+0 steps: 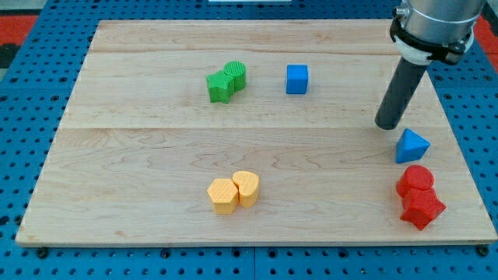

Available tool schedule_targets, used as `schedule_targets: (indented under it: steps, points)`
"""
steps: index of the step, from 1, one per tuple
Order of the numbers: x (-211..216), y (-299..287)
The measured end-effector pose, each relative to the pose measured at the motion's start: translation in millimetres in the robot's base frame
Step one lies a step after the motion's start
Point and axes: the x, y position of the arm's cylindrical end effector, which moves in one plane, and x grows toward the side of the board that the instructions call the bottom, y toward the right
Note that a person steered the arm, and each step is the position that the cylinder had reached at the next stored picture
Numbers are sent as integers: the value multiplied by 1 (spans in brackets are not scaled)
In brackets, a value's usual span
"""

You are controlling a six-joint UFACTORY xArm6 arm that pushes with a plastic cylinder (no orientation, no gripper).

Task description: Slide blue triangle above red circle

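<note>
The blue triangle [412, 146] lies near the view's right edge of the wooden board [156, 148]. The red circle [417, 179] sits just below it, almost touching, with a second red block [422, 207] of star-like shape pressed against its lower side. My tip [387, 124] rests on the board just up and left of the blue triangle, a small gap apart from it. The dark rod rises from the tip to the arm at the view's top right.
A blue cube [296, 79] stands at the upper middle. Two green blocks [226, 82] touch each other left of it. Two yellow blocks [233, 191] sit together at the lower middle. The board's right edge runs close beside the triangle and red blocks.
</note>
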Motion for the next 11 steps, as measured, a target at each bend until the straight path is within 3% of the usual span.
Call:
schedule_targets:
  steps: [1, 4, 7, 10, 11]
  points:
    - [0, 26]
    - [35, 6]
    - [10, 57]
    - [29, 4]
    - [29, 10]
